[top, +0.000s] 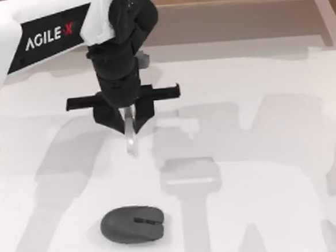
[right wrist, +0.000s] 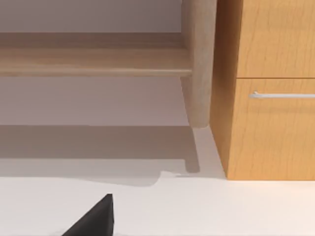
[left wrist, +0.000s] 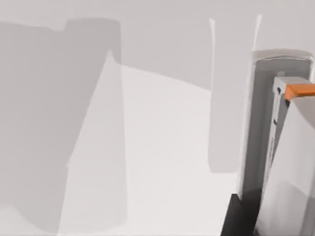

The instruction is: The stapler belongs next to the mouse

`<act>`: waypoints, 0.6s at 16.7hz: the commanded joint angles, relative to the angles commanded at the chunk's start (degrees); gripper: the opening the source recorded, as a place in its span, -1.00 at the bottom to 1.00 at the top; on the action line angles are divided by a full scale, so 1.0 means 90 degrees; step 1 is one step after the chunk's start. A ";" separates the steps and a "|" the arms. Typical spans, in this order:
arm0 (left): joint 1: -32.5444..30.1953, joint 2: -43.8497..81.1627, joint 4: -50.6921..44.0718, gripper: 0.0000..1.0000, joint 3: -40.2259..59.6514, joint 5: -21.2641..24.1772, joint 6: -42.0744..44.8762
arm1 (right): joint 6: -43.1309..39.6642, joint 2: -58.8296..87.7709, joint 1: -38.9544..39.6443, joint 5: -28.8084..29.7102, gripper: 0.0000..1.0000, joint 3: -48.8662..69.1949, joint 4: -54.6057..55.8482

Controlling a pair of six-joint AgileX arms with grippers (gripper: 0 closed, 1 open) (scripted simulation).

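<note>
**Stapler held aloft in my left gripper, mouse waiting below**

I am looking at the stapler (top: 131,137) first: a pale, slim body hanging nose-down from my left gripper (top: 128,124), over the table's (top: 274,153) left-centre and behind the mouse. In the left wrist view the stapler (left wrist: 275,142) is running lengthwise along the gripper, its white shell and an orange tab showing close against the camera, so I am judging the jaws to be pinching it near its rear end. That end-on hold is leaving the long body free to be laid flat.

The mouse (top: 133,224) is sitting dark and matte near the front edge, well apart from the stapler, its split front pointing to the right.

Bare table is lying on both sides of the mouse, which I am reading as the drop zone.

My right arm is parked away from the work; its wrist camera is facing a wooden cabinet (right wrist: 268,88) beyond the table.
</note>
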 joint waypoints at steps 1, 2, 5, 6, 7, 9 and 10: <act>-0.0004 0.0015 -0.0006 -1.00 -0.0025 0.0076 -0.0015 | 0.0000 0.0000 0.0000 0.0000 1.00 0.0000 0.0000; -0.0009 0.0029 -0.0016 -1.00 -0.0054 0.0161 -0.0027 | 0.0000 0.0000 0.0000 0.0000 1.00 0.0000 0.0000; -0.0020 0.0057 -0.0047 -1.00 -0.0153 0.0425 -0.0045 | 0.0000 0.0000 0.0000 0.0000 1.00 0.0000 0.0000; -0.0023 0.0058 -0.0044 -1.00 -0.0181 0.0489 -0.0044 | 0.0000 0.0000 0.0000 0.0000 1.00 0.0000 0.0000; -0.0026 0.0055 -0.0026 -1.00 -0.0205 0.0528 -0.0040 | 0.0000 0.0000 0.0000 0.0000 1.00 0.0000 0.0000; -0.0030 0.0035 0.0056 -1.00 -0.0237 0.0517 -0.0021 | 0.0000 0.0000 0.0000 0.0000 1.00 0.0000 0.0000; -0.0030 0.0022 0.0119 -1.00 -0.0245 0.0465 -0.0007 | 0.0000 0.0000 0.0000 0.0000 1.00 0.0000 0.0000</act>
